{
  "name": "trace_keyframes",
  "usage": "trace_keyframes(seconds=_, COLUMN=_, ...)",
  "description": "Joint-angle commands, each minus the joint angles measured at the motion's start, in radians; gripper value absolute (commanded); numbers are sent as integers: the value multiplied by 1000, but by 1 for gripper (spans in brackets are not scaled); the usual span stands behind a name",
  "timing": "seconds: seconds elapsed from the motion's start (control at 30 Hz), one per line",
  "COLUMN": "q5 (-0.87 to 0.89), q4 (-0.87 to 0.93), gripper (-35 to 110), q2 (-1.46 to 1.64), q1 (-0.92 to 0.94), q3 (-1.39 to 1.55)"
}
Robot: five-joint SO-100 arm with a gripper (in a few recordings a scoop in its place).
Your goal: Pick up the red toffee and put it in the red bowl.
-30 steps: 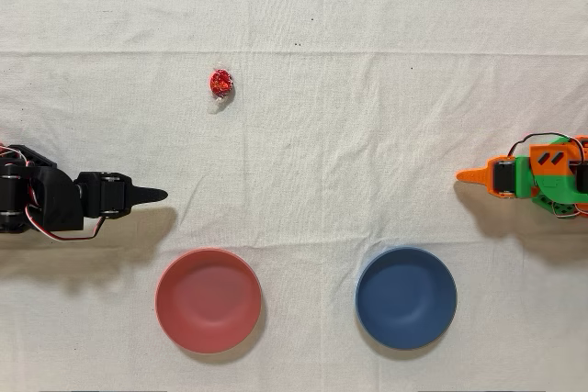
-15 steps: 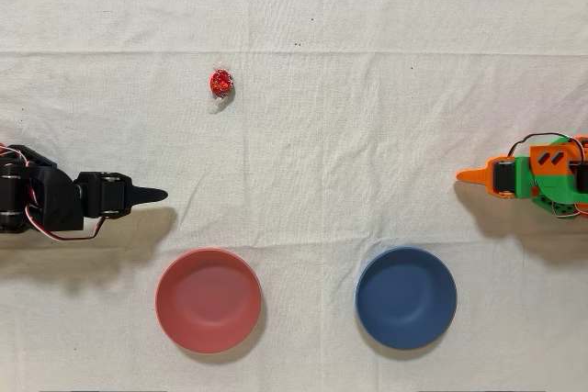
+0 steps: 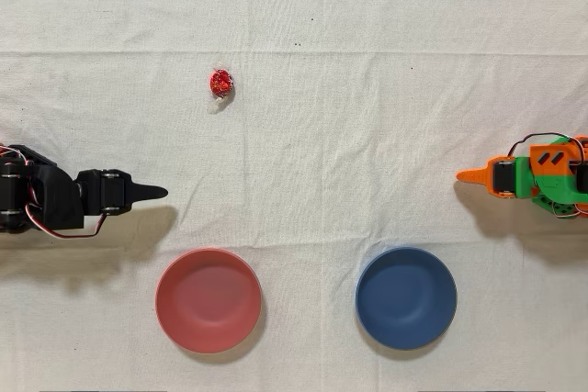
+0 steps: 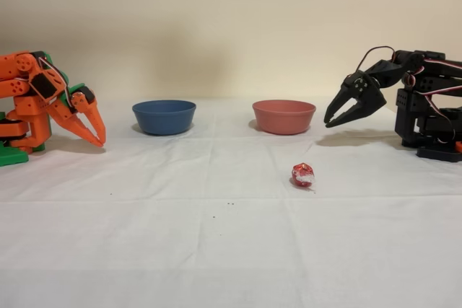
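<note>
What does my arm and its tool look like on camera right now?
The black arm is built of matte black blocky segments on a black base. Its tool has two tapering, pointed black fingers that look claw-like from the side; from above they merge into one dark spike. Thin red, white and black wires loop loosely between the joints. No markings are readable.

red toffee (image 3: pixel 220 84) (image 4: pixel 302 174): glittery red foil, clear wrapper ends
red bowl (image 3: pixel 209 299) (image 4: pixel 284 116): plain matte salmon-red
blue bowl (image 3: pixel 406 296) (image 4: pixel 164 116): plain dark blue
gripper (image 3: pixel 152 194) (image 4: pixel 339 120): black
idle arm (image 3: pixel 533 175) (image 4: pixel 43 102): orange, green base
cloth (image 3: pixel 367 107): off-white, plain
</note>
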Motion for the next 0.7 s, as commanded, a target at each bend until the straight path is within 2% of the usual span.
trace_keyframes(seconds=0.0, q5=-81, q4=-18, gripper=1, q2=-120, q1=12, q3=-81)
trace_keyframes(seconds=0.2, q5=-83, q4=-34, gripper=1, q2=-339, q1=-43, q3=-337)
trace_keyframes(seconds=0.43, q5=-31, q4=112, gripper=1, q2=-663, q1=-166, q3=-779)
trace_keyframes(seconds=0.67, q5=-35, q4=239, gripper=1, q2=-933, q1=-255, q3=-1098)
